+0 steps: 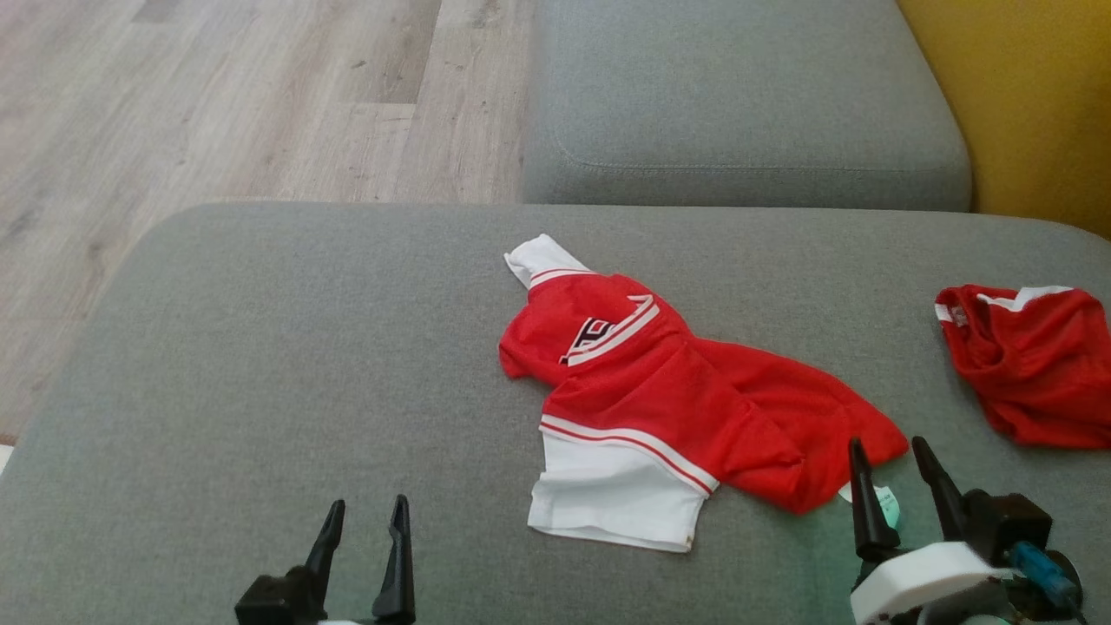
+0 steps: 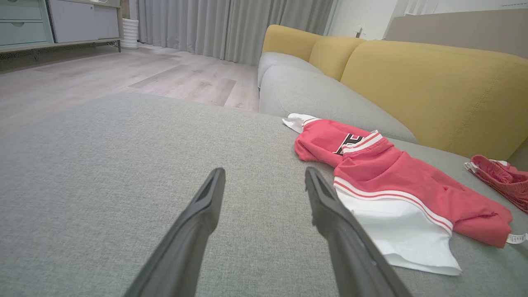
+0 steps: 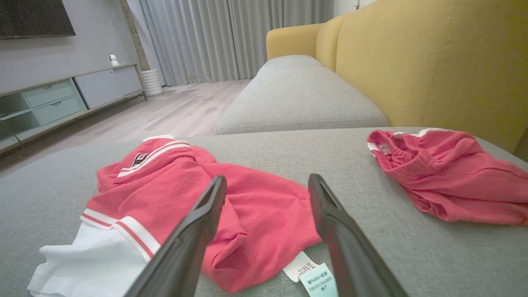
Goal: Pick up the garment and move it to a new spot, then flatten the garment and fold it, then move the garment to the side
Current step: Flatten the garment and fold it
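With left gripper and right gripper both open and empty, best pinch the garment at its 5 and 7 o'clock edges, lifting evenly.

Home living room. Sofa with wide grey seat cushions and mustard-yellow backrests. Pale wood-look plank floor. Floor-length grey curtains along far wall. Low media cabinet with pale green drawers, dark screen on wall above it. White ribbed cylinder on floor beside curtains. Red-and-white garment lying loose on seat: household laundry.
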